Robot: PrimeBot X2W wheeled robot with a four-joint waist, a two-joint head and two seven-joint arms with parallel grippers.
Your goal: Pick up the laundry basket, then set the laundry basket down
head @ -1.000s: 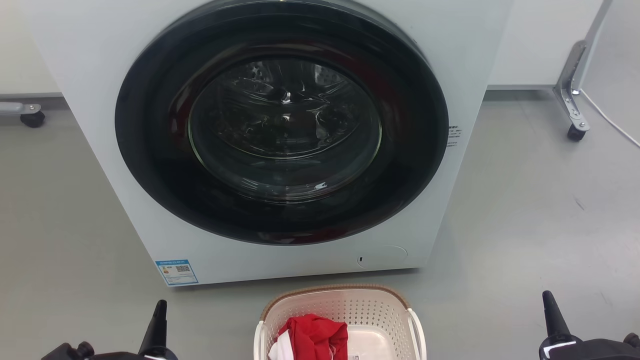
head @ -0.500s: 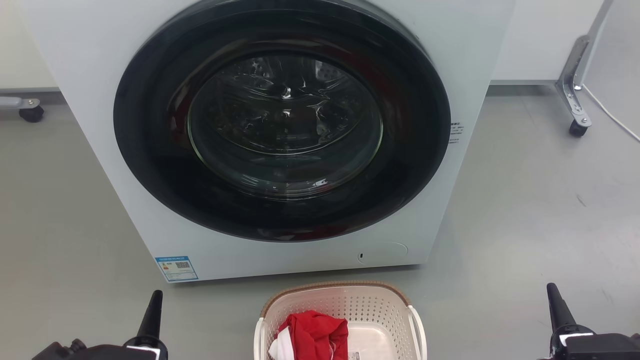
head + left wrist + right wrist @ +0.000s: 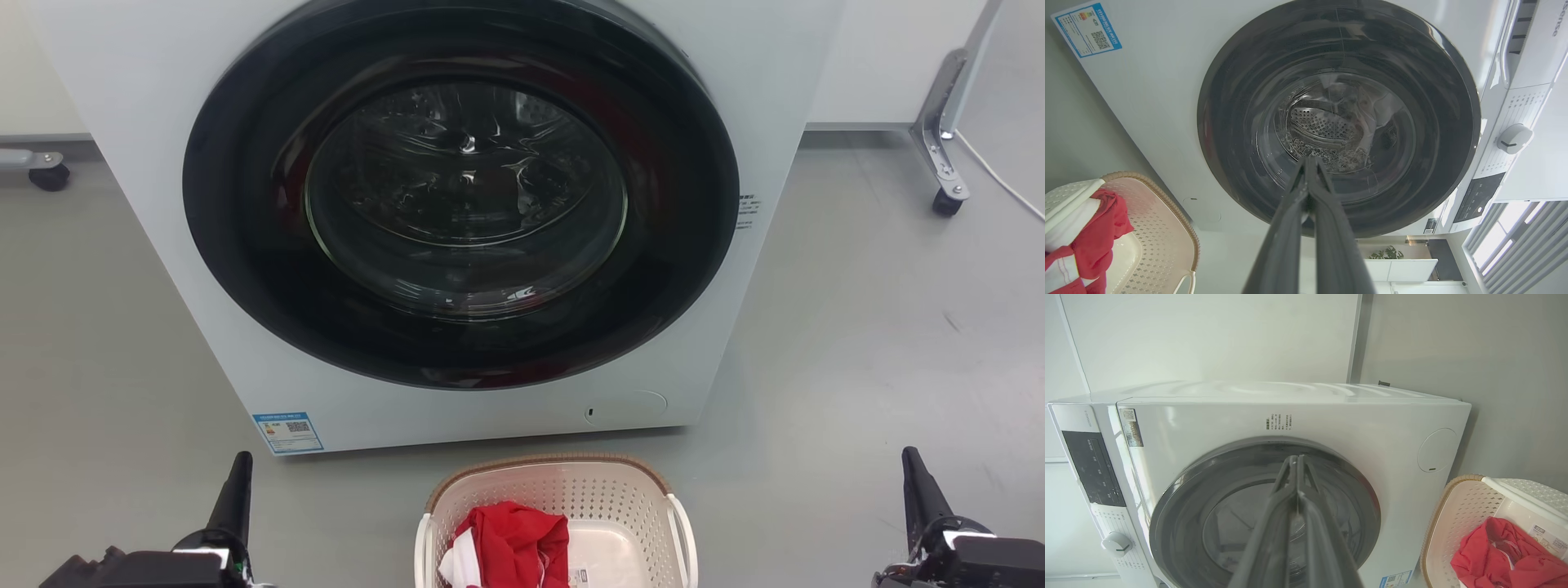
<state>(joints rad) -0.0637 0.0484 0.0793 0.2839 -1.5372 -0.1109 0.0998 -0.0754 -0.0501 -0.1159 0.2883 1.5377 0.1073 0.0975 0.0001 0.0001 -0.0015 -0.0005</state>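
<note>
Jaws together and empty, left gripper (image 3: pixel 238 474) at lower left and right gripper (image 3: pixel 910 465) at lower right flank the cream-white perforated plastic laundry basket (image 3: pixel 571 498) at bottom centre, neither clearly nearer.

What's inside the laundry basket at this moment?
The laundry basket holds a crumpled red garment with white cloth beside it, and a small label on its bare bottom. Anything beneath the clothes is covered.
</note>
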